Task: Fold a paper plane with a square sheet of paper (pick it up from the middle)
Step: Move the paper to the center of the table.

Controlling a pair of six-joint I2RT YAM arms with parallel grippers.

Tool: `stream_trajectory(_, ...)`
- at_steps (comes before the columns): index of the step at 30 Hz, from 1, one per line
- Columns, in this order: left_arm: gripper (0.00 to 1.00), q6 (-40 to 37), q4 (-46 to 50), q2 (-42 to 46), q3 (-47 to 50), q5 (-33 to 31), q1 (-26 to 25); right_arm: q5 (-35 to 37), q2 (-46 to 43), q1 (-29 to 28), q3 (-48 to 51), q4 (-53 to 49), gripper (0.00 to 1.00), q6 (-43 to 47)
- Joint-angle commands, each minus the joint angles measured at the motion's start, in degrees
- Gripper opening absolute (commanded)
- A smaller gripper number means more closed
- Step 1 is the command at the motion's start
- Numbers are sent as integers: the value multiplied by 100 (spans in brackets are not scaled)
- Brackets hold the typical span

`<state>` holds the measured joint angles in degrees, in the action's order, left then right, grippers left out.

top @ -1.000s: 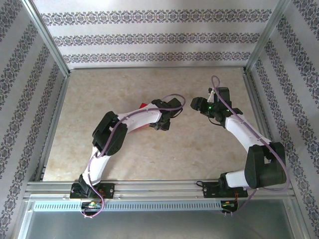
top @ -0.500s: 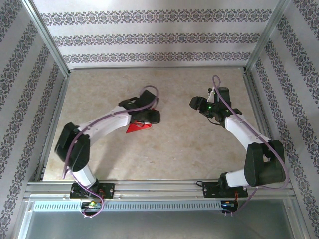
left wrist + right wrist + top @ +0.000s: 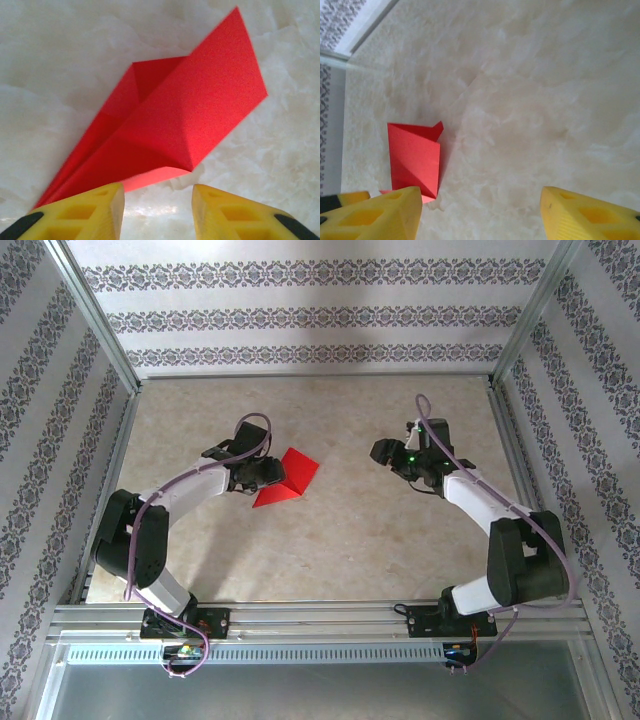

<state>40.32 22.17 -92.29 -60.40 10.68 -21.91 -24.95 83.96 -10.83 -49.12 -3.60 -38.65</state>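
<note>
Paper [image 3: 190,115], one folded red piece, shows creases from the left wrist. Two grippers gape empty: left gripper [image 3: 156,190] just beside it, right gripper [image 3: 481,194] well apart.

Beige marbled stone-look tabletop [image 3: 350,540] fills floor of enclosure; pale cloudy veining plain in left wrist view [image 3: 60,60] and right wrist view [image 3: 535,90]. White wallpapered back wall [image 3: 300,315] carries horizontal bands of grey-purple floral pattern. Same pattern on left side wall [image 3: 40,400] and right side wall [image 3: 600,390]. Slanted aluminium frame posts [image 3: 95,315] stand at back corners. Silver aluminium rail [image 3: 320,618] runs along near edge, white slotted strip [image 3: 320,652] just below it.
</note>
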Motion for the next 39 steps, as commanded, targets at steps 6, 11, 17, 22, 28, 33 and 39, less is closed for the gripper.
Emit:
stream_trajectory(6, 42, -305, -1104, 633, 777, 1084, 334, -113, 516, -513, -268, 95, 64, 1)
stream_trajectory(11, 38, -167, -1426, 469, 959, 1147, 273, -130, 754, -682, -397, 166, 64, -80)
stream_trajectory(17, 32, -19, -1702, -148, 720, 1580, 245, -127, 819, -759, -467, 157, 64, -118)
stream_trajectory(22, 30, -19, -1388, -387, 536, 961, 270, -104, 788, -754, -427, 148, 64, -125)
stream_trajectory(28, 30, 74, -1358, -701, 482, 561, 299, -124, 806, -754, -396, 142, 64, -116)
stream_trajectory(33, 27, 211, -1268, -978, 449, 486, 308, -115, 797, -754, -370, 131, 65, -108)
stream_trajectory(39, 25, 240, -1194, -1079, 455, 649, 236, -81, 788, -754, -335, 103, 65, -120)
